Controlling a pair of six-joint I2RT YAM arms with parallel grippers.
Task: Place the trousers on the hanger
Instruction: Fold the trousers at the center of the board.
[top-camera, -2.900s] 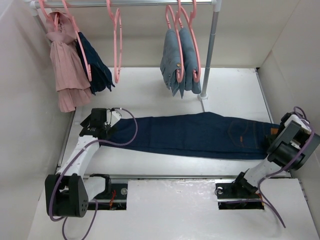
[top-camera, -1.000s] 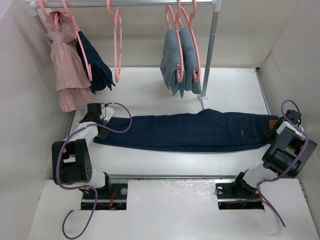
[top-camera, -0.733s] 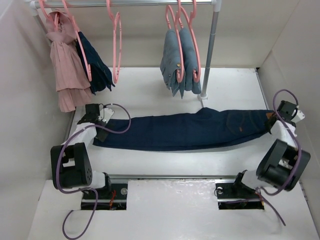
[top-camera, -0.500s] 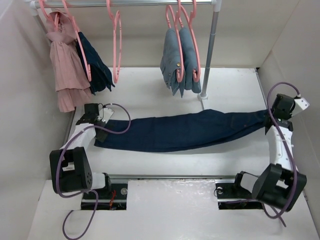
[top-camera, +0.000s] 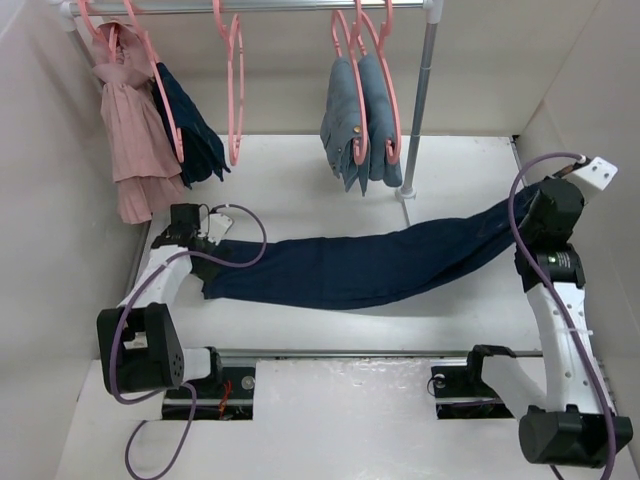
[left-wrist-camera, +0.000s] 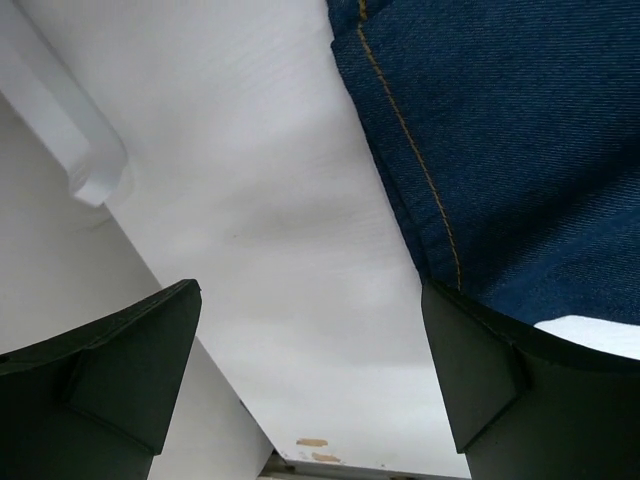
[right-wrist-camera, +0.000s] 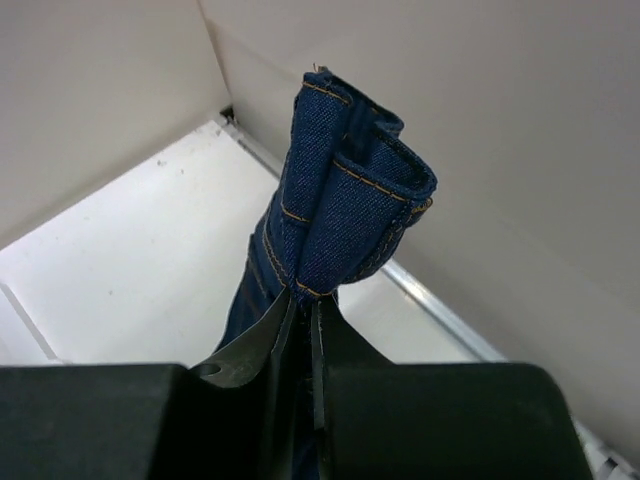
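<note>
The dark navy trousers (top-camera: 350, 265) stretch across the table, their leg ends at the left and their waist end raised off the surface at the right. My right gripper (top-camera: 533, 207) is shut on that bunched waist end, and the folded denim (right-wrist-camera: 345, 200) with orange stitching stands up from the right gripper (right-wrist-camera: 305, 300). My left gripper (top-camera: 203, 262) is open at the leg ends. In the left wrist view the left gripper (left-wrist-camera: 310, 380) has bare white table between its jaws and the denim hem (left-wrist-camera: 500, 150) beside its right finger. An empty pink hanger (top-camera: 235, 85) hangs on the rail.
On the rail hang a pink garment (top-camera: 130, 130), a dark navy garment (top-camera: 190, 125) and pale grey-blue jeans (top-camera: 360, 120), each on pink hangers. The rack pole (top-camera: 420, 100) stands on its base (top-camera: 405, 193) behind the trousers. Walls close in on both sides.
My right arm has risen and swung back, lifting the waist end of the trousers off the table, and the cloth now slopes up to the right. My left gripper stays open by the leg ends.
</note>
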